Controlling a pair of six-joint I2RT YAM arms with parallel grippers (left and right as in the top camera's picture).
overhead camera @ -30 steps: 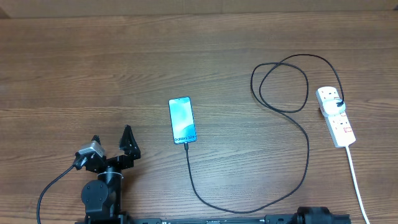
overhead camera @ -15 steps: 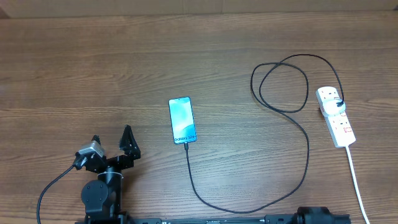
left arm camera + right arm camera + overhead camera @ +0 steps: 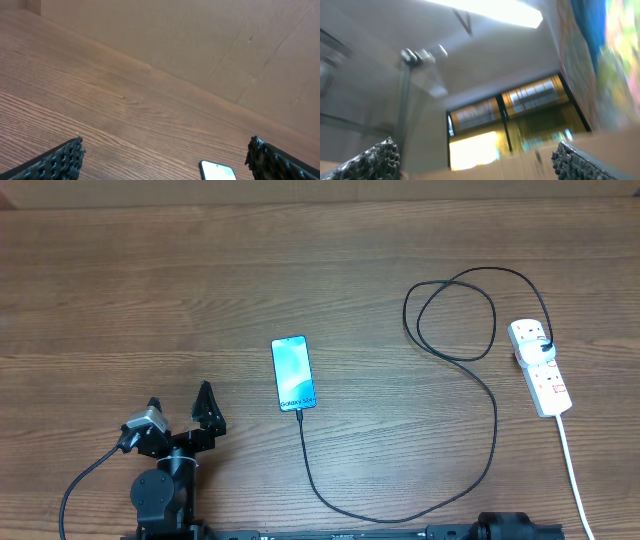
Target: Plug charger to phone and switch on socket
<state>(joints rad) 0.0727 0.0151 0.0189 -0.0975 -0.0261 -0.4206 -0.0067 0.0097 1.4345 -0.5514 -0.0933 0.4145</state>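
The phone point(image 3: 293, 373) lies face up mid-table with a blue-teal screen; its top corner shows in the left wrist view point(image 3: 218, 171). The thin black charger cable point(image 3: 480, 380) runs from the phone's near end, where its tip sits at the port, curves along the front and loops back to a plug in the white power strip point(image 3: 539, 366) at the right. My left gripper point(image 3: 181, 407) is open and empty at the front left, apart from the phone. My right gripper point(image 3: 475, 160) is open and empty in its wrist view, pointed up at the ceiling.
The strip's thick white cord point(image 3: 573, 475) runs to the front right edge. A cardboard wall point(image 3: 200, 45) stands along the far side of the wooden table point(image 3: 150, 300). The right arm's base point(image 3: 515, 528) sits at the front edge.
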